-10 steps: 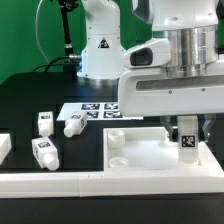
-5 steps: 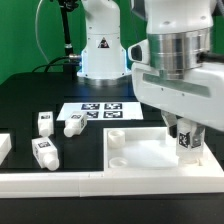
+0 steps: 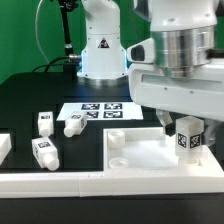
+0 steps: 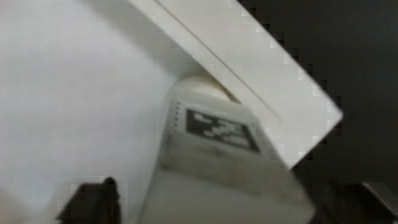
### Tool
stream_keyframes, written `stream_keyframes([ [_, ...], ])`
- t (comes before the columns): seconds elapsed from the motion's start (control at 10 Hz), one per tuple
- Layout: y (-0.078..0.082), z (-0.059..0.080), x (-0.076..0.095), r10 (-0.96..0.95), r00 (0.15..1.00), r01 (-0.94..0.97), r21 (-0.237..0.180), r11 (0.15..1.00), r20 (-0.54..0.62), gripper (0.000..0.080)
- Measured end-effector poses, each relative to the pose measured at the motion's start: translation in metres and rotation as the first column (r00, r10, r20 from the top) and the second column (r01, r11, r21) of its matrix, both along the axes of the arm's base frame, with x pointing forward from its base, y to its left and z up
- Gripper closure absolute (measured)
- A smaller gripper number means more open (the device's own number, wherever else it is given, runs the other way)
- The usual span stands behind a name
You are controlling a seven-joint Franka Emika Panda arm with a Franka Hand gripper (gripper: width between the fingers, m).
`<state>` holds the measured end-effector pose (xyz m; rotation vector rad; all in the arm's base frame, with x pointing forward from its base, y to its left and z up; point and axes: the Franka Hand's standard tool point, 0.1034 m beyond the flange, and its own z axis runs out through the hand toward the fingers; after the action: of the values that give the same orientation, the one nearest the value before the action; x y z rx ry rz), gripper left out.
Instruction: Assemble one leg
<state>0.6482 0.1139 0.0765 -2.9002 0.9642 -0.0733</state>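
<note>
**Leg released upright at corner of tabletop part**

One leg [image 3: 187, 140] is seen standing between the fingers of the gripper [image 3: 186, 133]; the jaws are opened around its blocky end, parted by more than the width of the part. The leg's long axis is observed to run roughly vertical, slightly tilted, with a tagged face turned toward the exterior camera. In the wrist view the same leg [image 4: 217, 135] is seen running lengthwise away from the jaws, its tag visible, with a dark finger [image 4: 93, 200] on either side of it. Its lower end rests on the surface beneath.

Four legs are counted in all: the one released, and three loose legs lying on the black table [image 3: 30, 95] well away from the jaws, toward the exterior view's left: one [image 3: 44, 123], a second [image 3: 73, 125] and a third [image 3: 43, 153].

One large flat white tabletop part [image 3: 150, 157] with raised rim lies directly below the jaws; the released leg is positioned at its corner nearest the exterior view's right. One marker board [image 3: 98, 111] lies beyond the tabletop part. A white rail [image 3: 60, 183] runs along the near edge. No object is seen between the jaws and the tabletop part.
</note>
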Motion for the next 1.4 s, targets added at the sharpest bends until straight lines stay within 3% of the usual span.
stream_keyframes([
  [0.2,0.0066,0.003,0.0001,0.308,0.951,-0.307,-0.023,0.951,0.024,0.0161],
  [0.6,0.0039,0.0005,-0.0003,0.53,0.848,-0.528,-0.05,0.848,0.026,0.0151],
  [0.7,0.0016,0.0003,-0.0003,0.643,0.765,-0.641,-0.065,0.765,0.025,0.0151],
  [0.8,0.0003,0.0,-0.0006,0.78,0.626,-0.776,-0.094,0.624,0.009,0.0151],
  [0.9,0.0015,-0.0001,-0.0007,0.729,0.685,-0.725,-0.085,0.683,0.015,0.0151],
  [1.1,0.0009,-0.0004,-0.0006,0.726,0.688,-0.723,-0.084,0.686,0.015,0.0402],
  [1.2,0.0006,-0.0004,-0.0004,0.667,0.745,-0.664,-0.077,0.743,0.017,0.0402],
  [1.3,0.0,-0.0006,-0.0004,0.615,0.788,-0.613,-0.071,0.787,0.018,0.0512],
  [1.4,-0.0003,-0.0007,0.0,0.572,0.82,-0.569,-0.068,0.819,0.02,0.0512],
])
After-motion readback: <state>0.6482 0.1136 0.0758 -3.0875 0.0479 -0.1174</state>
